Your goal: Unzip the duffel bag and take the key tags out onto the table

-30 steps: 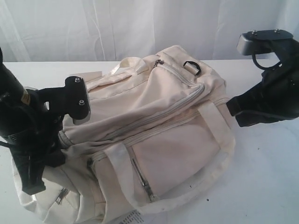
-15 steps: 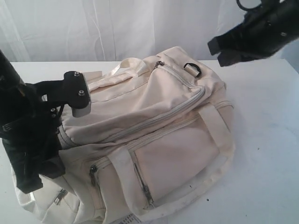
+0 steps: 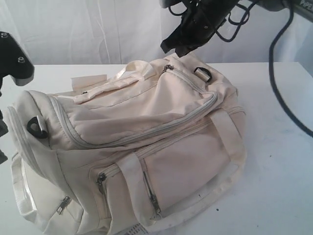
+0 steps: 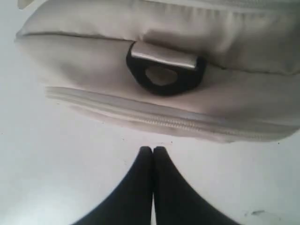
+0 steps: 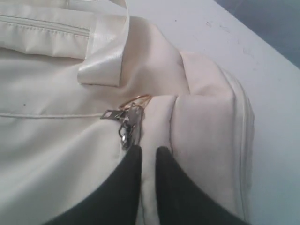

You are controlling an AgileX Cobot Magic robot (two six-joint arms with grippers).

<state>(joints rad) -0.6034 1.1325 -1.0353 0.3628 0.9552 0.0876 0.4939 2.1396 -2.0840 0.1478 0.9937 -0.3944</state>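
The cream-white duffel bag [image 3: 146, 137] lies zipped on the white table [image 3: 283, 147]. My right gripper [image 3: 170, 49] hangs just above the bag's far end, over the main zip's metal pull [image 3: 167, 67]. In the right wrist view its fingers [image 5: 149, 151] stand a narrow gap apart, beside the zip pull [image 5: 125, 125] and its gold ring [image 5: 136, 101], holding nothing. My left gripper [image 4: 152, 150] is shut and empty over bare table, just off the bag's near end with the black D-ring [image 4: 164, 75]. The key tags are hidden.
Only part of my left arm [image 3: 12, 63] shows at the left edge. Black cables [image 3: 279, 88] hang from the right arm over the table's right side. A white curtain [image 3: 98, 29] closes the back. Webbing handles [image 3: 132, 73] lie across the bag.
My left arm has pulled back leftward off the bag, uncovering its near end. My right arm has swung from the right side up and over to the bag's far end.
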